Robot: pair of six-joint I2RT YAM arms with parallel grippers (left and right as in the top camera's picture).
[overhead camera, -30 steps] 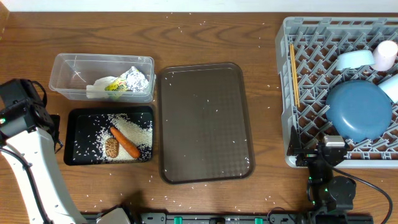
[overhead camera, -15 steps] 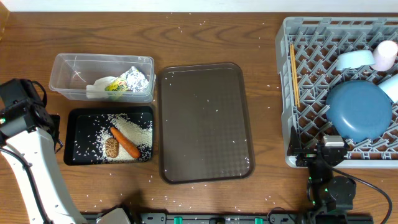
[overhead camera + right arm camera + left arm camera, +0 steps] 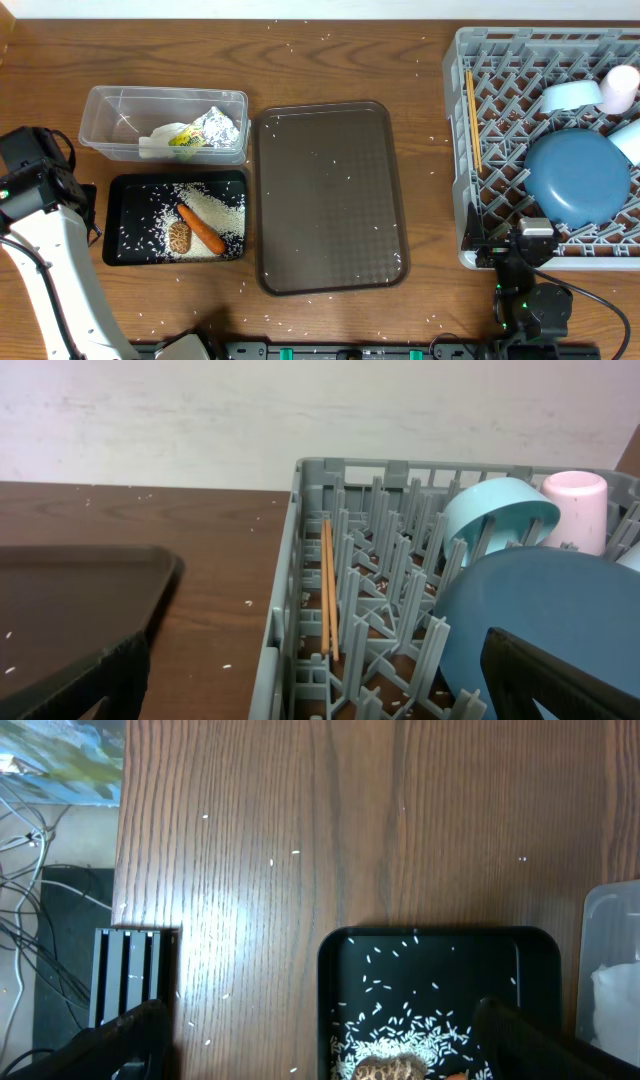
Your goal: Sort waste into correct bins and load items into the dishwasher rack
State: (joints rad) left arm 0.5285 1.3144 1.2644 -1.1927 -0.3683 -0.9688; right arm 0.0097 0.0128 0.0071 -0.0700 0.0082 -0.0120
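left gripper (image 3: 318, 1010): hanging spread wide, gripping nothing; looking down over the end of the black tray (image 3: 440, 950), off to the table's (image 3: 420, 60) left side.
right gripper (image 3: 315, 645): also gaping, carrying nothing; sitting low at the front edge of the dishwasher rack (image 3: 300, 470).
clear container (image 3: 100, 100): taking the dry rubbish. Foil (image 3: 222, 128), wrapper (image 3: 185, 140) and napkin (image 3: 152, 147) are bunching at its right end.
black tray: taking the food scraps. Carrot (image 3: 201, 229) is lying just beside the brown lump (image 3: 179, 236) on a spread of rice (image 3: 222, 208).
dishwasher rack: chopsticks (image 3: 472, 118) are lying flat along a left channel, pegs probably keeping them from rolling. Blue plate (image 3: 580, 180) is leaning among the pegs, with bowl (image 3: 570, 96) and cup (image 3: 620, 88) sitting behind it.
serving tray (image 3: 325, 195): lying in the middle, carrying only a few grains.
table: loose grains are lying scattered all over.
status: sorting and loading are looking done, judging by the layout. Things are sitting within either gripper's reach.
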